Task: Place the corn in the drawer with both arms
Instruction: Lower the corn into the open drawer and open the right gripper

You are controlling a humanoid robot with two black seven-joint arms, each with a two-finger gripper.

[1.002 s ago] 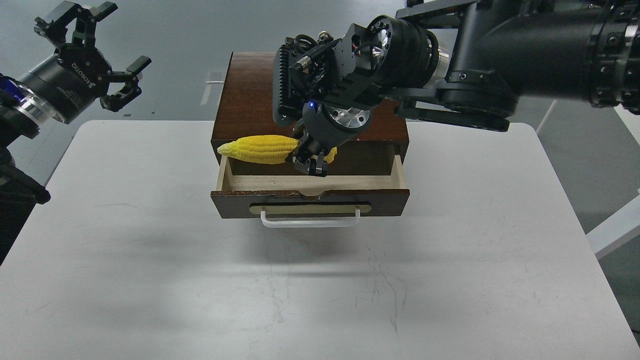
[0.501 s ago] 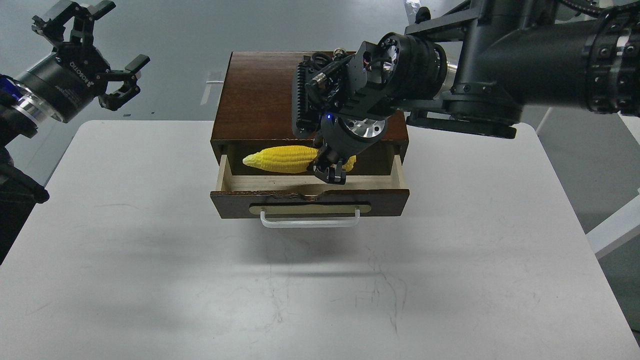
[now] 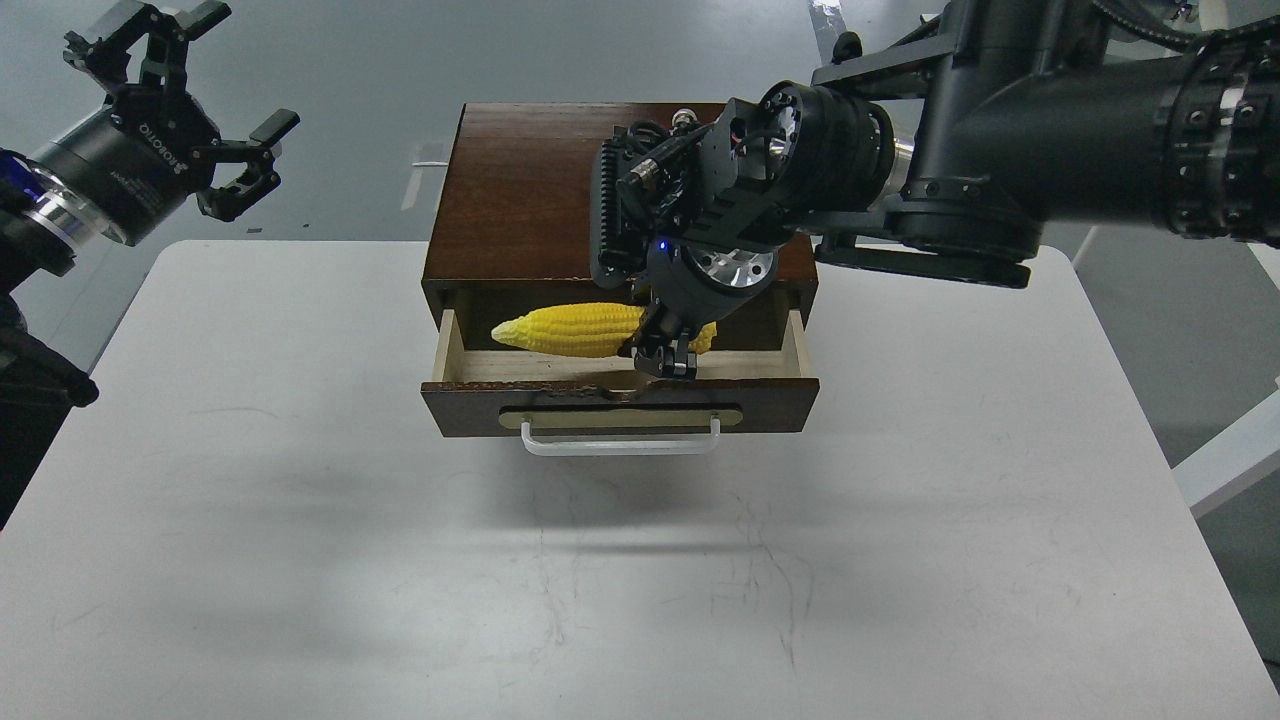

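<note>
The yellow corn (image 3: 575, 330) lies level over the open drawer (image 3: 620, 372), tapered end to the left. My right gripper (image 3: 668, 350) is shut on its thick right end, low inside the drawer's opening. Whether the corn rests on the drawer's pale floor I cannot tell. The drawer is pulled out of the dark brown box (image 3: 520, 195), with its white bar handle (image 3: 620, 440) toward me. My left gripper (image 3: 185, 100) is open and empty, held high beyond the table's far left corner.
The box stands at the back middle of the white table (image 3: 640, 560). My right arm's bulky wrist (image 3: 760, 190) hangs over the right half of the box's top. A white frame (image 3: 1235, 450) stands off the table's right edge.
My right gripper has carried the corn to the right and down into the drawer's opening; the tip no longer overhangs the drawer's left wall. The left arm has not moved.
</note>
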